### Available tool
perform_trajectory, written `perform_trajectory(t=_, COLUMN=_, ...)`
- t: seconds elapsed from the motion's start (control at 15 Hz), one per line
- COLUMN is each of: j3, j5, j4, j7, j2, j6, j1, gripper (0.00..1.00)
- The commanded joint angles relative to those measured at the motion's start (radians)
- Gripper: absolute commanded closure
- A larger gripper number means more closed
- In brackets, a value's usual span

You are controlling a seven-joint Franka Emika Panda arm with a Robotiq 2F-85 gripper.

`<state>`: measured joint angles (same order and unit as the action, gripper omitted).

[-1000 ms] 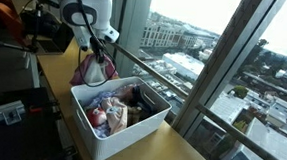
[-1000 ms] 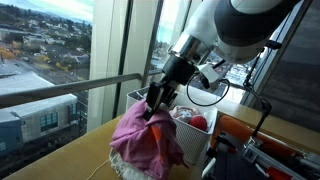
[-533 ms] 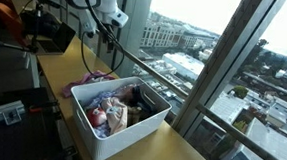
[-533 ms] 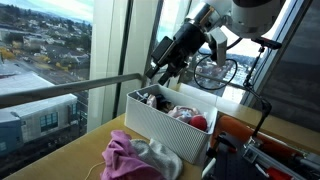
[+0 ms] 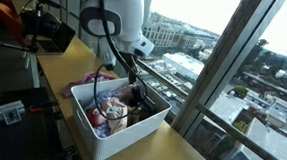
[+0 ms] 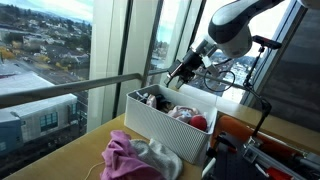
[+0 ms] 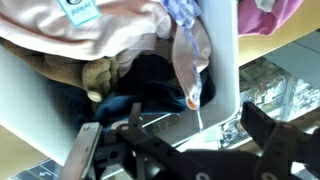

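1. Clothes point(image 5: 110, 110) lie piled in the white bin point(image 5: 120, 139); 1 pink garment point(image 6: 125, 155) lies beside it.
2. Gripper point(image 5: 130, 86) hovers above them, jaws spread, empty.
3. Likely reaching: next, descend and pinch 1 garment.

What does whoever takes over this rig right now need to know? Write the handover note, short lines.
Gripper: open and empty, hanging above the white bin; the wrist view shows its jaws spread wide over the contents.
Pink cloth: lying crumpled on the wooden table, just outside the bin.
Done: that one cloth is out of the bin.
Left: a heap of mixed clothes in the bin, none of it gripped.
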<state>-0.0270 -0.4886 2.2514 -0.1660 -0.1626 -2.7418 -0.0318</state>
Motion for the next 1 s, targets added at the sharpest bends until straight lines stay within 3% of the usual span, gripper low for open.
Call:
perform_trajectory(t=0.0, j3=0.018, j5=0.076, j4=-0.039, j7=0.013, j2=-0.181, j6=-0.116, j1=-0.035, gripper=0.0)
perform_trajectory(t=0.27, j3=0.075, j5=0.244, j4=-0.049, j7=0.115, j2=-0.315, j6=-0.177, j1=-0.017, gripper=0.0)
perform_trajectory(t=0.6, j3=0.151, j5=0.395, j4=-0.073, j7=0.222, j2=-0.409, j6=-0.149, j1=0.041, gripper=0.0)
perform_trajectory(t=0.73, j3=0.16, j5=0.417, j4=-0.089, j7=0.251, j2=-0.427, j6=-0.135, j1=0.055, gripper=0.26)
perform_trajectory(t=0.93, j3=0.162, j5=0.429, j4=-0.105, j7=0.286, j2=-0.429, j6=-0.112, j1=0.077, gripper=0.49)
